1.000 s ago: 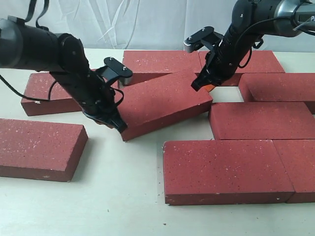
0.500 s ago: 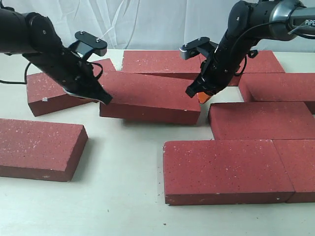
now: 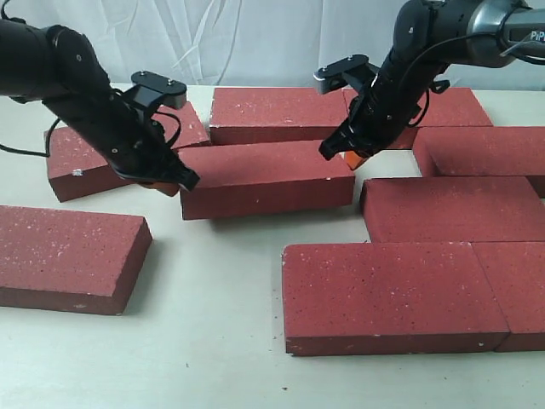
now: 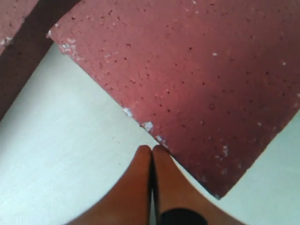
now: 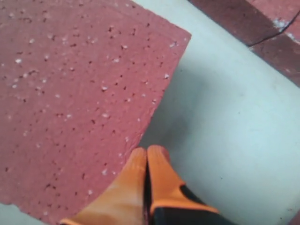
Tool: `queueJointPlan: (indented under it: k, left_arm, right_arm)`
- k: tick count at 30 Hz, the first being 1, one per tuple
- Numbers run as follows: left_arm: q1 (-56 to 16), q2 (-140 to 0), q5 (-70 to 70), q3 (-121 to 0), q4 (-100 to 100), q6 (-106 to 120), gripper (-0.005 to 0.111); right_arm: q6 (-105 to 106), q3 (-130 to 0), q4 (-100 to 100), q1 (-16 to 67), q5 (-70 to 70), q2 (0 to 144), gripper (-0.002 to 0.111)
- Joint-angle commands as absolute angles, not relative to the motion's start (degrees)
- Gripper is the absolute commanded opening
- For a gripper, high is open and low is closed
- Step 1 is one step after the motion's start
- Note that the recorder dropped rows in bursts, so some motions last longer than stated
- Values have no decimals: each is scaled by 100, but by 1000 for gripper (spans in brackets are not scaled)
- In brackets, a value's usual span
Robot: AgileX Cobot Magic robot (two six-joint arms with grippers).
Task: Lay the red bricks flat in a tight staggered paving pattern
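The middle brick (image 3: pixel 266 175) is held up off the table mid-scene, with the left gripper (image 3: pixel 181 180) and right gripper (image 3: pixel 342 155), each with fingers pressed together, at its left and right ends; even, level lowering should set it square against the far brick (image 3: pixel 277 111).

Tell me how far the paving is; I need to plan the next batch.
Roughly two-thirds. Done: the far row and the rows on the right lie flat and staggered, the front pair butted tight. In hand: the left gripper and right gripper, both shut, sit at the ends of the middle brick. Left: close its gaps, then bring in the back-left brick and front-left brick.
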State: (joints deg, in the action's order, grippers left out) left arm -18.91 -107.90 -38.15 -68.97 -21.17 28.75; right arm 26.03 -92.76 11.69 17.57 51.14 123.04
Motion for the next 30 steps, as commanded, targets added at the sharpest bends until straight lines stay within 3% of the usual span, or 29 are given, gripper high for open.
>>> queueJointPlan:
  k: [1, 7, 12, 15, 19, 22, 30]
  left_arm:
    - [-1892, -11026, -3402, -6901, -1897, 2819, 0]
    - [-1892, -10950, -2940, -6901, -1673, 2481, 0]
    - [-1885, -10748, -3137, -6901, -311, 1307, 0]
    - [-1885, -10510, -3344, -6901, 212, 729, 0]
    - [-1885, -10401, -4003, -6821, -178, 1134, 0]
    - [-1885, -10518, -3578, -6521, -466, 1564, 0]
    - [-1885, -10938, -2647, -6346, -606, 1563, 0]
  right_arm:
    - [2526, -9286, 1137, 1776, 5389, 12231, -1]
    - [1660, -9286, 186, 1750, 5284, 12161, -1]
    - [1544, -9123, 339, 1666, 5149, 11830, -1]
    - [2508, -8638, 1298, 1666, 5040, 11487, -1]
    - [5319, -7804, 3424, 1666, 5163, 11208, -1]
    - [6732, -7410, 4504, 1666, 5289, 11226, -1]
    - [7134, -7365, 4527, 1867, 5577, 11289, -1]
